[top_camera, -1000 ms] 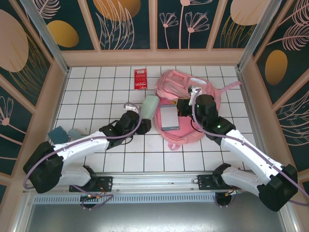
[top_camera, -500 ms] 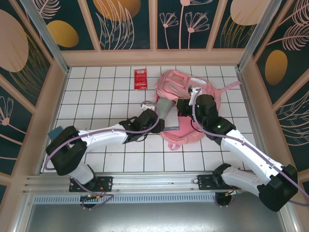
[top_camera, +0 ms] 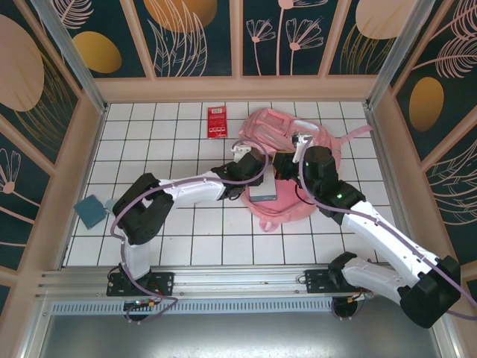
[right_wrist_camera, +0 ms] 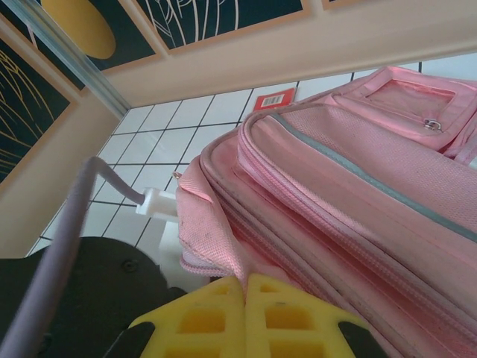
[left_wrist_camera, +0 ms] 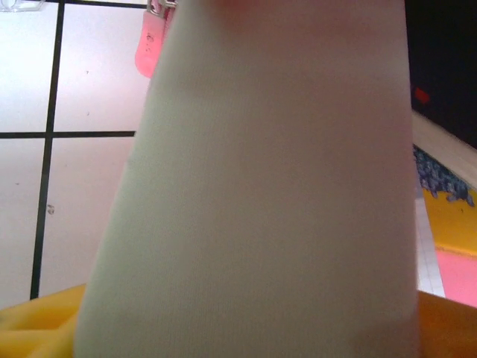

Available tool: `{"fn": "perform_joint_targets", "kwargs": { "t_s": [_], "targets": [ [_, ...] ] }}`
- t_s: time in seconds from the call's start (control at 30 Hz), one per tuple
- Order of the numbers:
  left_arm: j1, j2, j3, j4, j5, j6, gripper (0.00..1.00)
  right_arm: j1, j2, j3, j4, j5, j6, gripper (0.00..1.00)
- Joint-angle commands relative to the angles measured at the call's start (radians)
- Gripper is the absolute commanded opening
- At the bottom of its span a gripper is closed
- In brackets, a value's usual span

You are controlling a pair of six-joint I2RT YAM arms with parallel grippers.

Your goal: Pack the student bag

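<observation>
The student bag (top_camera: pixel 274 123) lies right of centre on the tiled tabletop (top_camera: pixel 149 149). The left end effector (top_camera: pixel 250 153) is clamped on a pale green pouch (left_wrist_camera: pixel 261 186) at the bag's mouth. The right end effector (right_wrist_camera: pixel 246 297) has its fingers together, pinching the bag's pink edge.

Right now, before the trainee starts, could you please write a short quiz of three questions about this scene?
1. True or false: the red packet lies inside the student bag.
2. Choose one: what is pinched by the right gripper? A) fabric at the edge of the student bag; B) a blue cloth; C) nothing, it is open.
3. Short answer: which gripper carries the pale item at the bag?

Key
1. False. It lies on the tiles beside the bag.
2. A
3. The left gripper.
</observation>
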Motion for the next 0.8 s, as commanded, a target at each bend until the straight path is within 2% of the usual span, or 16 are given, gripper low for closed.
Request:
{"fn": "perform_joint_targets", "kwargs": {
  "t_s": [0.0,0.07,0.27,0.37,0.43,0.53,0.6,0.67,0.73,0.77],
  "targets": [
    [0.018,0.025,0.049,-0.004,-0.044,-0.013,0.81,0.006,-0.04,0.04,0.061,-0.005,0.012,0.0],
    [0.018,0.008,0.031,0.018,-0.005,-0.01,0.86,0.006,-0.04,0.04,0.057,0.0,0.009,0.0],
    [0.012,-0.14,-0.106,0.075,0.063,-0.027,0.93,0.003,-0.032,0.034,0.068,0.005,0.006,0.0],
    [0.007,-0.214,-0.186,0.102,0.098,-0.036,0.93,0.003,-0.024,0.033,0.075,-0.001,0.008,0.0],
    [0.005,-0.271,-0.234,0.123,0.125,-0.048,0.9,0.004,-0.021,0.029,0.08,-0.003,0.01,0.0],
    [0.004,-0.322,-0.306,0.186,0.156,-0.069,0.68,0.004,-0.018,0.027,0.084,-0.005,0.013,0.0],
    [0.004,-0.324,-0.344,0.209,0.156,-0.08,0.42,0.003,-0.017,0.029,0.085,-0.005,0.014,0.0],
    [0.004,-0.302,-0.339,0.21,0.153,-0.088,0.13,0.004,-0.017,0.032,0.084,-0.005,0.015,0.0],
    [0.004,-0.275,-0.329,0.218,0.162,-0.091,0.0,0.005,-0.018,0.034,0.08,-0.005,0.013,0.0],
    [0.005,-0.261,-0.326,0.228,0.159,-0.091,0.0,0.006,-0.018,0.035,0.077,-0.004,0.013,0.0]
  ]
}}
